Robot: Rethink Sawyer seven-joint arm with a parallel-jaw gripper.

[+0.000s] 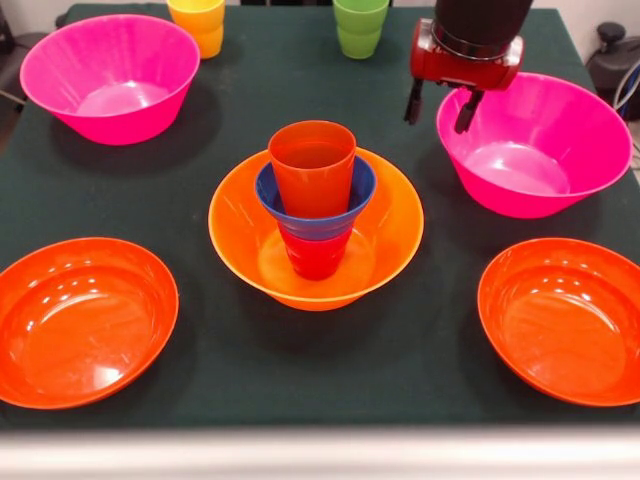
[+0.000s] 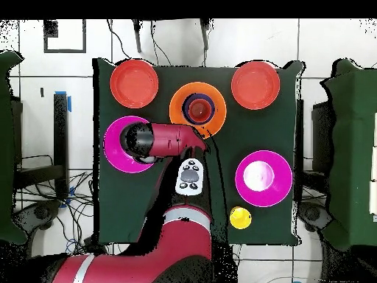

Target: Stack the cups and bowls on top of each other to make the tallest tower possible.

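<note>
The tower stands mid-table: a large orange bowl (image 1: 392,228) holds a red cup (image 1: 316,256), a small blue bowl (image 1: 268,196) sits on that cup, and an orange cup (image 1: 312,165) stands in the blue bowl. The tower also shows in the overhead view (image 2: 197,109). My gripper (image 1: 440,108) is open and empty. It hangs above the inner rim of the right pink bowl (image 1: 545,150), to the right of the tower and beyond it. The yellow cup (image 1: 197,22) and the green cup (image 1: 360,25) stand at the far edge. The arm hides the green cup in the overhead view.
A second large pink bowl (image 1: 110,80) sits at the far left. Two shallow red-orange bowls (image 1: 80,320) (image 1: 565,320) lie at the near corners. In the overhead view the arm (image 2: 173,140) lies over one pink bowl (image 2: 114,151).
</note>
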